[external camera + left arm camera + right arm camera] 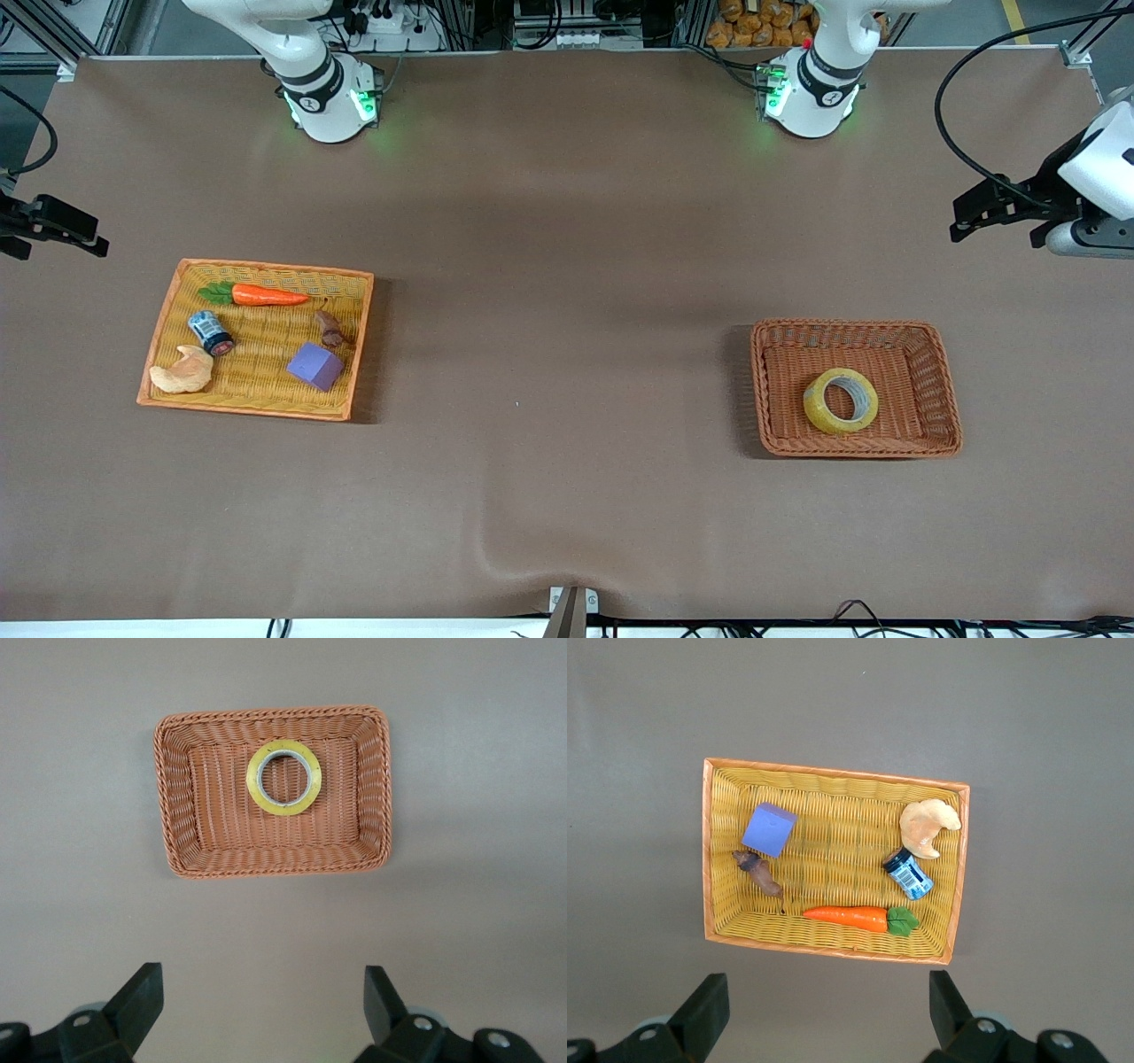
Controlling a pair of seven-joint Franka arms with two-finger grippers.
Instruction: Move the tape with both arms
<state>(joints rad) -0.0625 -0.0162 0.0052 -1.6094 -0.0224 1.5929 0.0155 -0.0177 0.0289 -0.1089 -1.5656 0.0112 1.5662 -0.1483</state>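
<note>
The tape (841,400), a yellowish ring with a grey core, lies flat in a brown wicker basket (942,390) toward the left arm's end of the table. From the left wrist, the tape (283,779) shows in the basket (182,806), well off from my left gripper (263,992), which is open and holds nothing. That left gripper (966,220) hangs high over the table's edge at its own end. My right gripper (829,997) is open and empty too. It (84,237) hangs over the table's edge at the right arm's end.
A yellow wicker tray (168,306) at the right arm's end holds a toy carrot (266,295), a small can (211,332), a croissant (182,372), a purple cube (315,365) and a small brown piece (330,330). Brown cloth covers the table between tray and basket.
</note>
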